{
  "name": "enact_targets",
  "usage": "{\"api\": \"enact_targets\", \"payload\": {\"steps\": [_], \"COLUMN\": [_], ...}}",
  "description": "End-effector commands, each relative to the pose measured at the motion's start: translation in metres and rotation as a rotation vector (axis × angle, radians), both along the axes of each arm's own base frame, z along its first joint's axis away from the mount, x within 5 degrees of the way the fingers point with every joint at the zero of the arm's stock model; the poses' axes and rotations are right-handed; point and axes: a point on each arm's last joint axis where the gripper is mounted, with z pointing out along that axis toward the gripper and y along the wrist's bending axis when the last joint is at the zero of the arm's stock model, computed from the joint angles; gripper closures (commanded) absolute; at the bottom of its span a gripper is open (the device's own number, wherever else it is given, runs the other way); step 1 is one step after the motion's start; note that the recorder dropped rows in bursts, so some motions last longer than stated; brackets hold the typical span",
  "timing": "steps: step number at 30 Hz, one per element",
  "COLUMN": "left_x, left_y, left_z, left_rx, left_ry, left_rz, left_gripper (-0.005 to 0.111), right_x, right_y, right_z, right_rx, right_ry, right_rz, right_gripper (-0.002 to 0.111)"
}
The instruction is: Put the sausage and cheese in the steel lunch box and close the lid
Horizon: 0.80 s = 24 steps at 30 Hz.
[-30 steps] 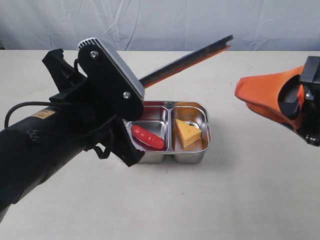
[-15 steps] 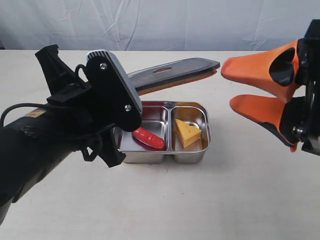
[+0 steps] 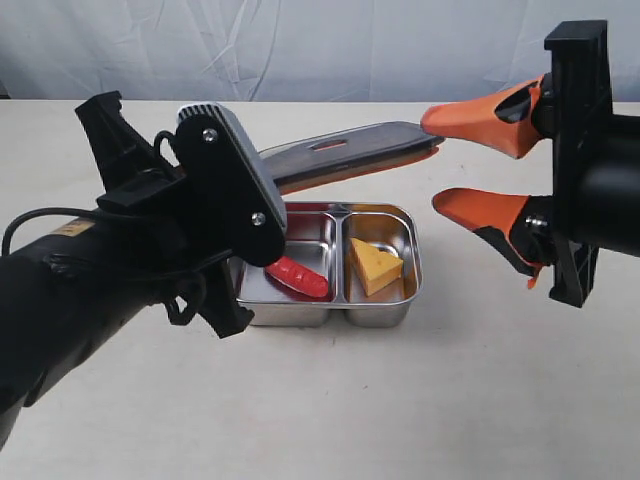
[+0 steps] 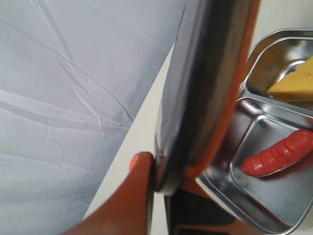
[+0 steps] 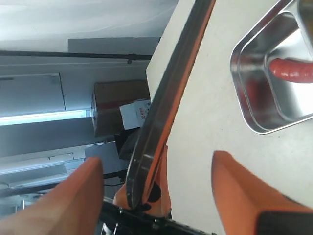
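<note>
Now both foods are in place: the sausage (image 3: 297, 276) lies in the left compartment of the steel lunch box (image 3: 385, 310) and the cheese (image 3: 375, 266) in the right one, with the box sitting on the worktop (image 3: 400, 400). So we judge the step in hand to be closing. The lid (image 3: 340, 155) hangs in the air above the rear of the box, apart from it and tilted, its right-hand end higher. The left tool (image 4: 159, 181) is closed almost fully, pinching one short edge of the lid between its pads. The right tool (image 3: 432, 162) gapes wide and holds nothing; its two orange fingers (image 3: 480, 120) stand above and below the lid's free end, and we cannot tell whether the upper one touches it. To do this well, we would close the right tool softly on that free end, so the lid is carried from both sides rather than levered from one. Then we would bring it level, orange seal facing down, and square its rounded corners over the rim of the box before lowering. It should come down flat, not one edge first, or the box may slide on the worktop. We would press evenly once the seal meets the rim, then let go one side at a time.
</note>
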Motion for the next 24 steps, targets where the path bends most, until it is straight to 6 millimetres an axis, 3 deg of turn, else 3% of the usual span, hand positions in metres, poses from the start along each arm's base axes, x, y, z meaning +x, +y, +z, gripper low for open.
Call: {"api": "enact_targets", "payload": {"steps": [1,7,18,24], "left_x": [-0.001,-0.002,-0.003,-0.005], "left_y": [-0.001,-0.004,-0.007,-0.008], "left_z": [0.004,0.004,0.003,0.0], "left_rx": [-0.021,-0.021,-0.021,-0.039], "left_ry": [0.002,0.005,0.01,0.057], "left_rz": [-0.016,-0.045,-0.082,-0.099], "left_gripper": [0.107,0.107,0.107,0.107], "right_x": [0.008,0.017,0.024,0.021], "right_y": [0.002,0.006,0.026,0.026], "right_z": [-0.008,-0.01,0.012,0.006], "right_rx": [-0.007,0.003,0.0,-0.132], "right_ry": [0.039,0.072,-0.02,-0.14], "right_rz": [-0.045,-0.065,0.119,0.209], "right_gripper": [0.047,0.051,0.109,0.109]}}
